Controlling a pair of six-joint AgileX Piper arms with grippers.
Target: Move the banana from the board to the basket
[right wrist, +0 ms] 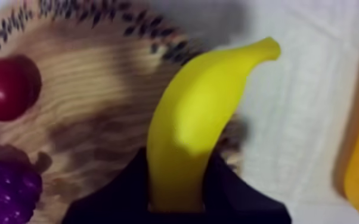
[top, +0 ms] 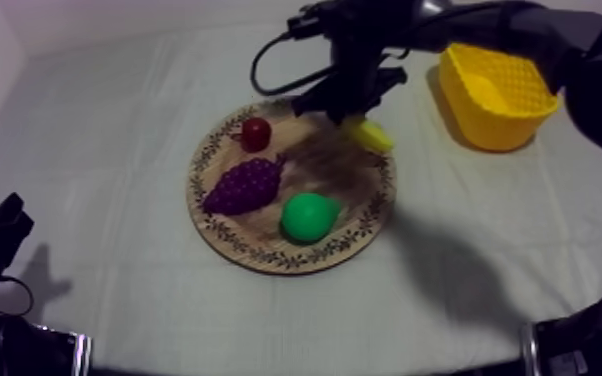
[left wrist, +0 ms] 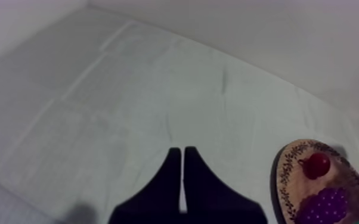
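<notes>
Smooth curved banana (right wrist: 188, 131) tight in right hand (right wrist: 178, 179) over grainy round board (right wrist: 98, 113); left hand (left wrist: 182, 156) an empty narrow wedge

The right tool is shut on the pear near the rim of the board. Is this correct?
No: the right tool is shut on the banana, not the pear, as the right wrist view shows. It is indeed near the rim of the board.
</notes>
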